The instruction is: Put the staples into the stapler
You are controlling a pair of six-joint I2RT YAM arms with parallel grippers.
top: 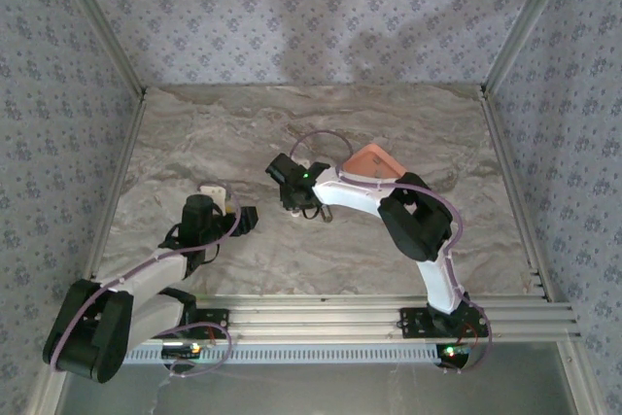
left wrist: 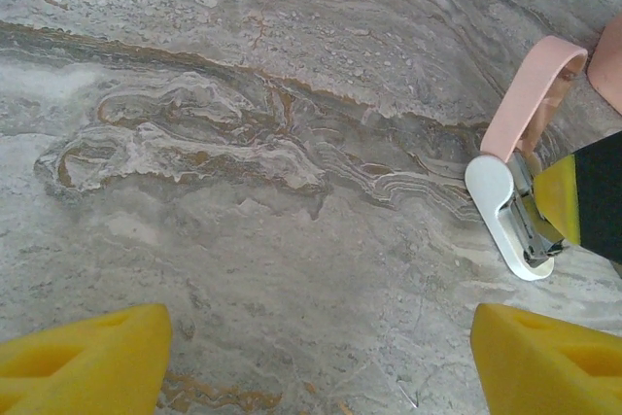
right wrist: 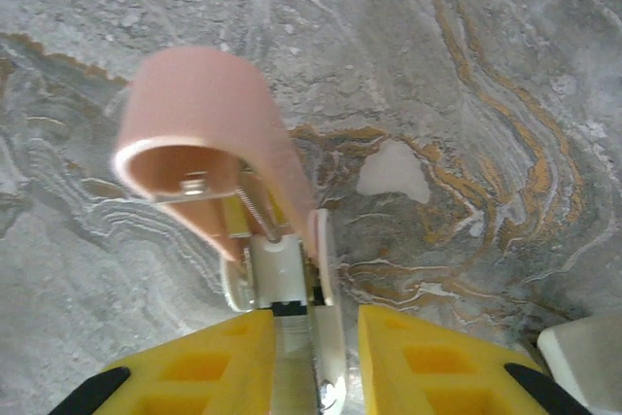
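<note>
The stapler lies on the marble table with its pink top cover swung up, baring the white body and the metal rail. My right gripper straddles its rear. The left finger is against the rail and a narrow gap separates the right finger from the white base, so the jaws are slightly open. In the left wrist view the stapler sits at the right edge with a right fingertip beside it. My left gripper hovers wide open over bare table. No staples can be made out. The salmon-pink tray lies behind the right arm.
A white object shows at the lower right corner of the right wrist view. The metal frame rails run along the near edge, and patterned walls close in the back and sides. Open marble lies at the far left.
</note>
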